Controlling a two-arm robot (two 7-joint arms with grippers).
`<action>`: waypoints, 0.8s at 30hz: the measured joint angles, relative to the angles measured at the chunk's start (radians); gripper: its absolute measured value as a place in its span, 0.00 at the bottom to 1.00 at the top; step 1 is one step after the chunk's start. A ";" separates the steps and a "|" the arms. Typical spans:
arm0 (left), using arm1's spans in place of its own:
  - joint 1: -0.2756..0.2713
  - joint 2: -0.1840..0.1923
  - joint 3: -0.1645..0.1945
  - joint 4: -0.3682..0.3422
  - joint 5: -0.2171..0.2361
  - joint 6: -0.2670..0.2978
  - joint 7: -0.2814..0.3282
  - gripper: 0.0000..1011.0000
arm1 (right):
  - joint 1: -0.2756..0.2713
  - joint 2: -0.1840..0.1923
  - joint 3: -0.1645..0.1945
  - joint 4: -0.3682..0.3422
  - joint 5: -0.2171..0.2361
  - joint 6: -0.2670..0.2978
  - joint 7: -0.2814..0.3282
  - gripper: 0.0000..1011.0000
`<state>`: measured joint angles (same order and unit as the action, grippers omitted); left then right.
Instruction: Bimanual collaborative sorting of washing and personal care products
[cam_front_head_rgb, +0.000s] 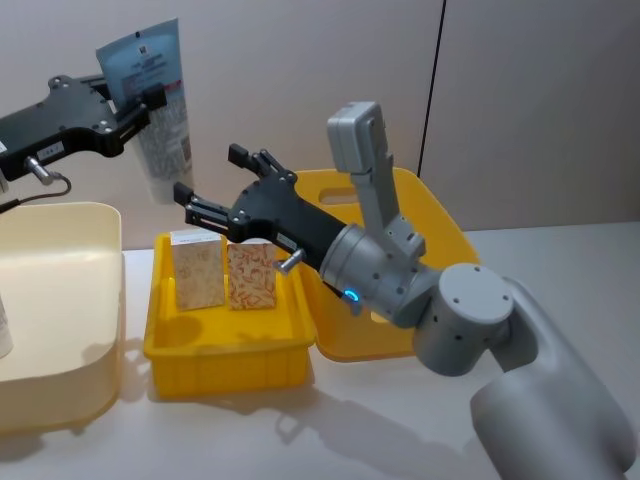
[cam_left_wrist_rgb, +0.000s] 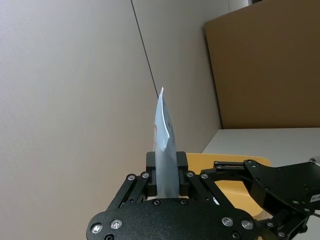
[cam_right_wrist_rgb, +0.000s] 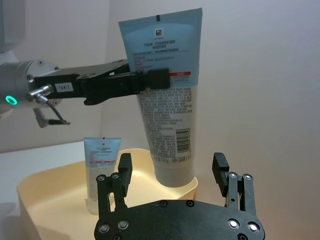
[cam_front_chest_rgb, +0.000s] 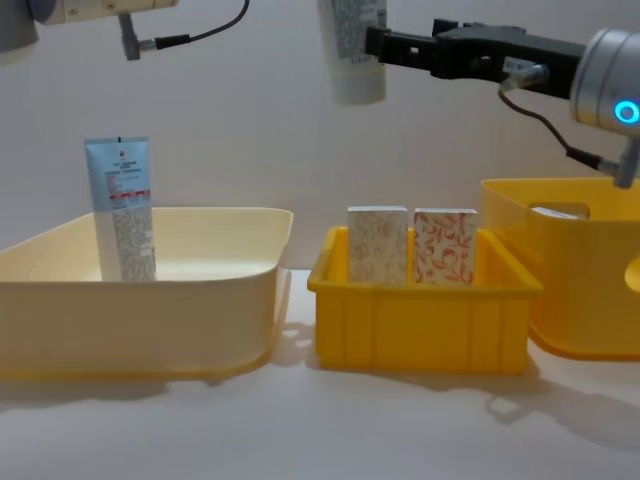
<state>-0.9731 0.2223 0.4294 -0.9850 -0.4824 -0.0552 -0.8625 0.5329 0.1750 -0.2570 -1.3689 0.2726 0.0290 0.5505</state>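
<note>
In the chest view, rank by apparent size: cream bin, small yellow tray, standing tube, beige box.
Cream bin, small yellow tray, standing tube, beige box. Tube versus box unsure: tray hides the box's base.

Boxes stand in the middle bin (tube in left tub).

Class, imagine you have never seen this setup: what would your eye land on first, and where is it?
First, the tall pale-blue tube, held high in the air in the shut left gripper. Next, the right gripper, fingers open, aimed at it from above the beige box and the red-orange box, which stand upright side by side in the small yellow bin.
</note>
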 joint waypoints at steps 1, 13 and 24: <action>0.000 0.000 0.000 0.000 0.000 0.000 0.000 0.23 | -0.001 -0.007 -0.001 -0.002 -0.002 0.001 -0.014 0.99; 0.000 0.001 0.001 -0.001 0.000 0.001 -0.001 0.23 | 0.002 -0.044 -0.021 -0.010 -0.024 0.022 -0.101 0.99; 0.000 0.001 0.002 -0.001 0.000 0.001 -0.001 0.23 | 0.026 -0.031 -0.049 -0.010 -0.040 0.077 -0.110 0.99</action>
<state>-0.9734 0.2230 0.4315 -0.9864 -0.4825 -0.0544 -0.8639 0.5584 0.1444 -0.3064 -1.3788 0.2331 0.1063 0.4407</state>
